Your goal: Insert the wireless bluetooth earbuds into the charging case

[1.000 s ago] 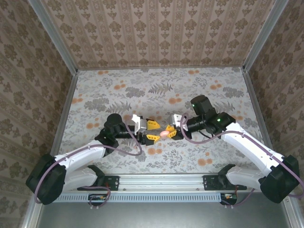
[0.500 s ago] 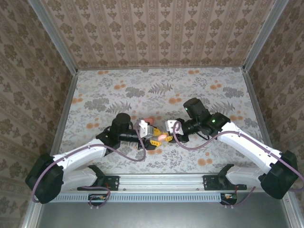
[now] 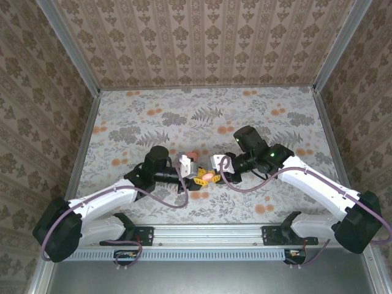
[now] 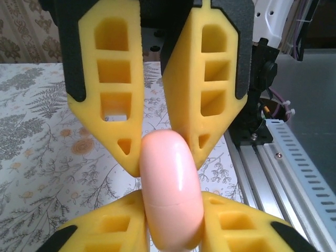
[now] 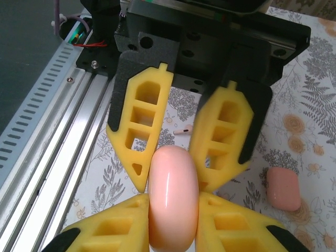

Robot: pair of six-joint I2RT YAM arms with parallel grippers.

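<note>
— Looking for the charging case (image 5: 173,197). Where?

— Up off the table (image 3: 257,116), near the middle, on the side closer to the arm bases. Pinched end to end between two sets of yellow fingers. Salmon-pink, glossy, seen edge-on, with a thin seam across it in the left wrist view.

— Lid up or down?

— Down, going by that seam. One smooth closed oval.

— Gripped from which side?

— From both. Clamped at one end by the left gripper (image 3: 201,178), fingers pressed against both flanks. Clamped at the other end by the right gripper (image 3: 217,175), closed on it in the same way. Facing each other tip to tip, almost touching.

— And the wireless bluetooth earbuds (image 5: 182,129)?

— Spotted one tiny pale-pink piece lying on the table in the right wrist view. Framed between the left gripper's fingers, beyond the case and clear of it. Too small to tell more.

— Anything else nearby?

— A pink rounded block (image 5: 283,188), flat on the table just beyond the left gripper, apart from the case. Grey leaves and orange flowers printed across the tabletop. A metal rail (image 3: 208,233) along the near edge, with both arm bases mounted on it.
</note>
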